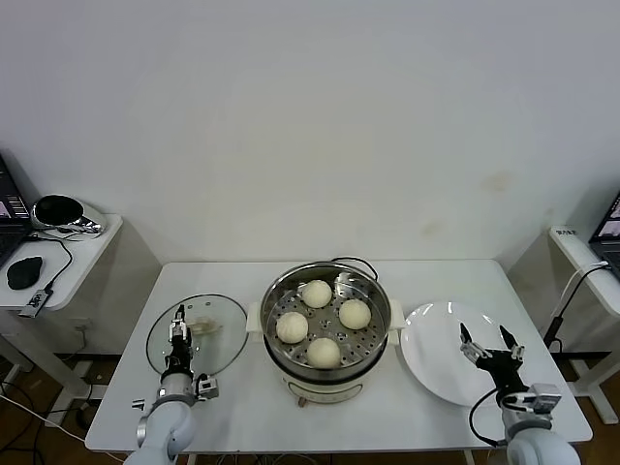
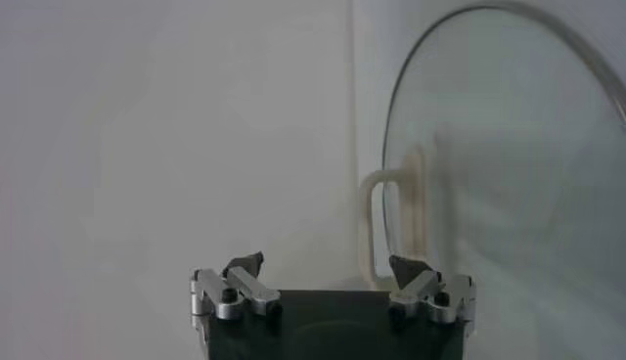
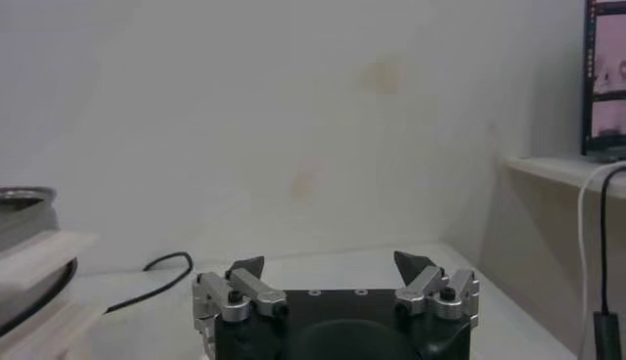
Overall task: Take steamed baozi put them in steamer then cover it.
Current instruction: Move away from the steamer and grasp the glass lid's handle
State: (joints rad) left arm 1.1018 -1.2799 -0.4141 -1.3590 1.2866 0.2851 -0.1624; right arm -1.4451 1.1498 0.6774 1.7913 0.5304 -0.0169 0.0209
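— Jaws on both arms: how do they stand?

— Spread wide on each, pinching nothing. The left gripper [image 1: 178, 325] hangs over the near part of the cover [image 1: 197, 333], and the right gripper [image 1: 490, 342] hangs over the near part of the white plate [image 1: 436, 363].

— What is in the steamer [image 1: 325, 329]?

— All four steamed baozi [image 1: 317, 294] sit on its perforated tray: one far, one right, one left, one near, in a loose diamond, each apart from the others. The pot stands at the middle of the counter [image 1: 252, 412], open on top, its white side handles pointing left and right. A black cord curls behind it.

— And the plate?

— Bare, lying flat just right of the steamer.

— Where is the cover, and how does it lie?

— Flat on the counter just left of the steamer, not on the pot. Its cream bar handle sits at the centre of the glass. From the left wrist the handle [image 2: 377, 230] shows just beyond the spread jaws. From the head view I cannot tell which way the bar's long axis runs.
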